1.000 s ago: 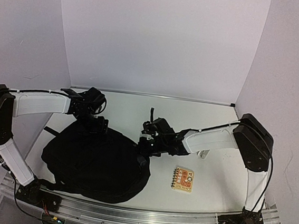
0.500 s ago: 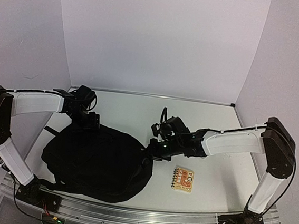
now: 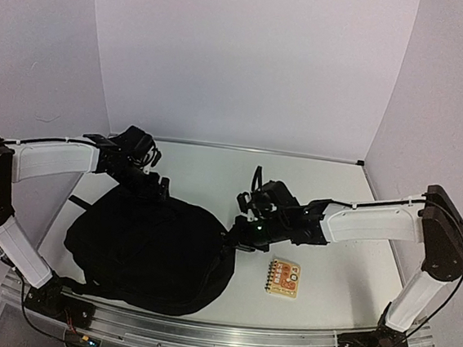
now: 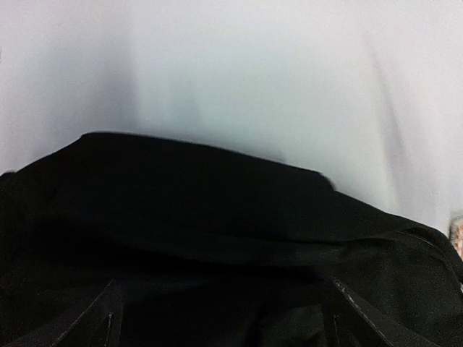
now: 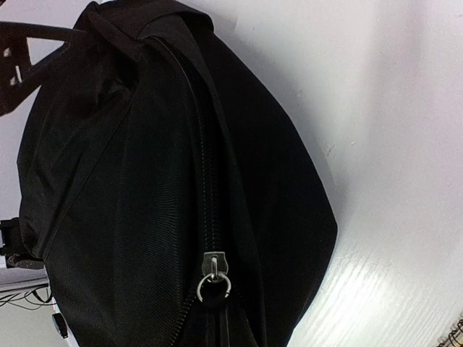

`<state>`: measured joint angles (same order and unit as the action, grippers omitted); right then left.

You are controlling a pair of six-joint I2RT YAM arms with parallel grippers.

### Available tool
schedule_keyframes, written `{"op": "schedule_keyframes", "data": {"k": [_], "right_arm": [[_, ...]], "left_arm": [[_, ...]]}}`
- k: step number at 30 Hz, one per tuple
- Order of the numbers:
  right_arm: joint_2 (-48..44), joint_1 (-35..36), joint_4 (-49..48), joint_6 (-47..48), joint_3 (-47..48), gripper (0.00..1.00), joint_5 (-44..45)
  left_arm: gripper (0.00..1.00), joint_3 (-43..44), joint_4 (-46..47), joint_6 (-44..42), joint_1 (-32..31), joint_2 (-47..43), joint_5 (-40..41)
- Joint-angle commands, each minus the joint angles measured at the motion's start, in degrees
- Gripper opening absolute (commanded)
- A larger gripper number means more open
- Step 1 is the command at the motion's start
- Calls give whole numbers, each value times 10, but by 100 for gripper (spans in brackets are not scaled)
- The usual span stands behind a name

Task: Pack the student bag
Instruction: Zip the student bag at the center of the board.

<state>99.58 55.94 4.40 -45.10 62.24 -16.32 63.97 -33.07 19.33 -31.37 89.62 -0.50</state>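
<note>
Backpack on the bench: a large, soft, black fabric student bag (image 3: 146,251) lies slumped on the left half of the white table (image 3: 328,191), towards its near edge. The left gripper (image 3: 158,188) hovers at the bag's far rim, released, its jaws spread wide over the dark cloth. The right gripper (image 3: 238,236) is clenched tight at the bag's right edge; whether it pinches any fabric cannot be told. Seen from the right wrist, a black zipper (image 5: 206,181) runs down the bag to a grey metal ring pull (image 5: 214,277). A small orange-and-cream spiral-bound notebook (image 3: 283,278) lies flat just beside the bag, to its right.
</note>
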Motion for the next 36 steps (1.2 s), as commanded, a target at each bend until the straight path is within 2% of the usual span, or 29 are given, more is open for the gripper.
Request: {"op": "schedule_keyframes", "data": {"k": [1, 8, 13, 18, 25, 28, 36], "right_arm": [[-28, -4, 4, -1, 6, 0, 19], [-41, -9, 5, -2, 0, 0, 30], [-42, -11, 4, -3, 1, 0, 31], [-39, -11, 4, -4, 3, 0, 29], [-39, -11, 4, -3, 4, 0, 25], [-41, -12, 4, -4, 4, 0, 26], [-47, -12, 4, -8, 5, 0, 30]], "left_arm": [[96, 32, 71, -161, -15, -24, -130], [96, -3, 209, -293, -42, -3, -271], [94, 30, 204, -323, -47, 55, -316], [93, 71, 176, -346, -64, 108, -336], [90, 70, 192, -372, -77, 140, -299], [65, 84, 182, -373, -81, 160, -288], [14, 108, 129, -363, -90, 191, -262]]}}
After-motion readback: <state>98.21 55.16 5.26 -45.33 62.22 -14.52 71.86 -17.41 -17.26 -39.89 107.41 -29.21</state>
